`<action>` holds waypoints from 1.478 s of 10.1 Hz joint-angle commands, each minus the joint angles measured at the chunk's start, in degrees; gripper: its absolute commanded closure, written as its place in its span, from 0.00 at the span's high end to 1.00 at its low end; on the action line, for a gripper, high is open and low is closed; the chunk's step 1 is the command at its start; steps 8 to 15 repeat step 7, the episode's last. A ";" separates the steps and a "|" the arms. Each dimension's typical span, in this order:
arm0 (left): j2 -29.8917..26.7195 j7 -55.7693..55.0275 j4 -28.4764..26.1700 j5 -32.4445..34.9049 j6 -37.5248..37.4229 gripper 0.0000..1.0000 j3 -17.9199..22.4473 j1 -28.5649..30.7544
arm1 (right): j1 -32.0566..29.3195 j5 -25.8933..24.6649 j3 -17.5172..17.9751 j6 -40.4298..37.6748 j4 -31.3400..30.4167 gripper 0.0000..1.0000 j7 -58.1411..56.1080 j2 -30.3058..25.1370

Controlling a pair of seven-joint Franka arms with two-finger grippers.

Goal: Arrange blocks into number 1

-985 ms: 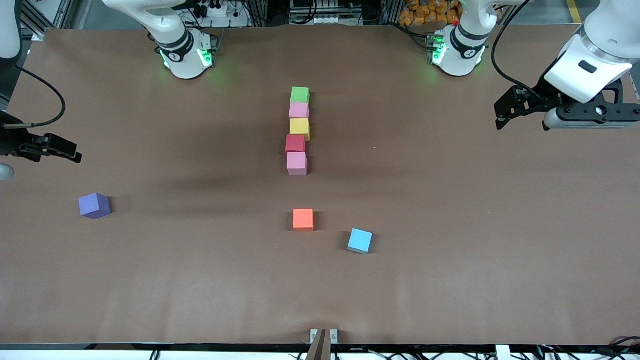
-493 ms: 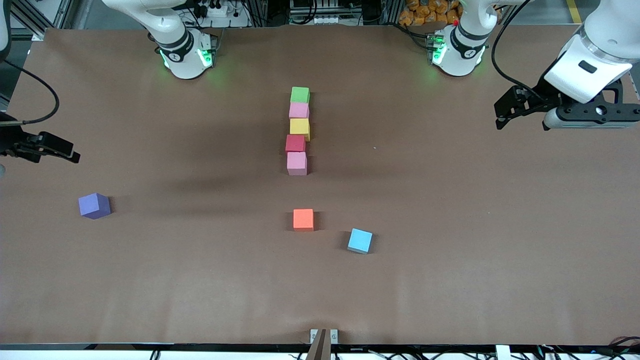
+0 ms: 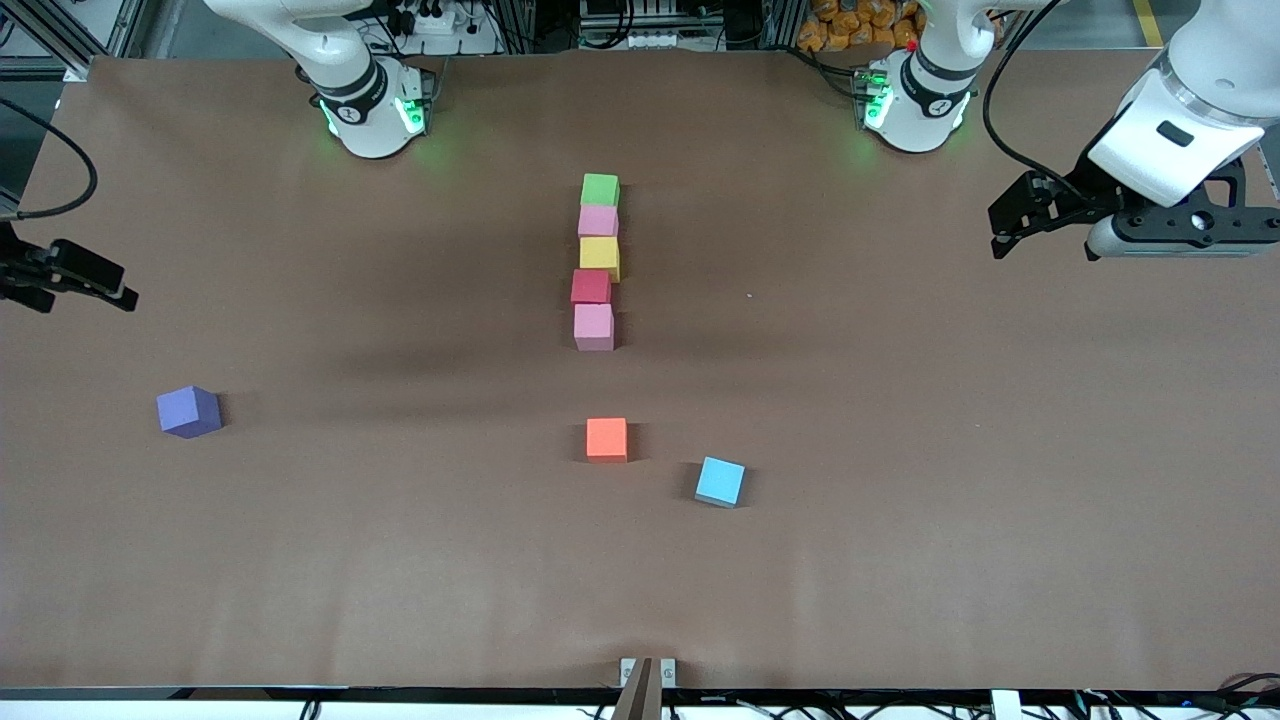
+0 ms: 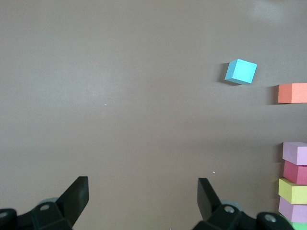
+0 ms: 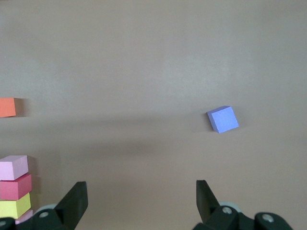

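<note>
Five blocks touch in a line at mid-table, green farthest from the camera; the red sits slightly askew. The "1" looks done. Left gripper and right gripper hang open, empty, over the table ends.

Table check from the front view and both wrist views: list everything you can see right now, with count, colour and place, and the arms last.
Green block: 1, green, end of the column farthest from the front camera.
Pink blocks: 2, pink, one next to the green block, one at the column's nearest end.
Yellow block: 1, yellow, middle of the column.
Red block: 1, red, between the yellow block and the nearest pink one, slightly offset.
Orange block: 1, orange, alone, nearer the front camera than the column.
Blue block: 1, light blue, beside the orange block.
Purple block: 1, purple, toward the right arm's end.
Left gripper: open, over bare table.
Right gripper: open, over bare table.
</note>
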 commanded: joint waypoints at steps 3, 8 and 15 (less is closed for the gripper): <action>-0.41 0.66 0.24 0.35 -1.05 1.00 -0.13 0.36 | -0.02 -2.15 0.59 -1.33 -0.13 1.00 -0.75 -1.33; -0.41 0.66 0.24 0.35 -1.05 1.00 -0.13 0.36 | -0.02 -2.50 0.51 -1.86 -0.13 1.00 -1.63 -1.33; -0.41 0.66 0.24 0.35 -1.05 1.00 -0.13 0.36 | -0.02 -2.50 0.51 -1.86 -0.13 1.00 -1.63 -1.33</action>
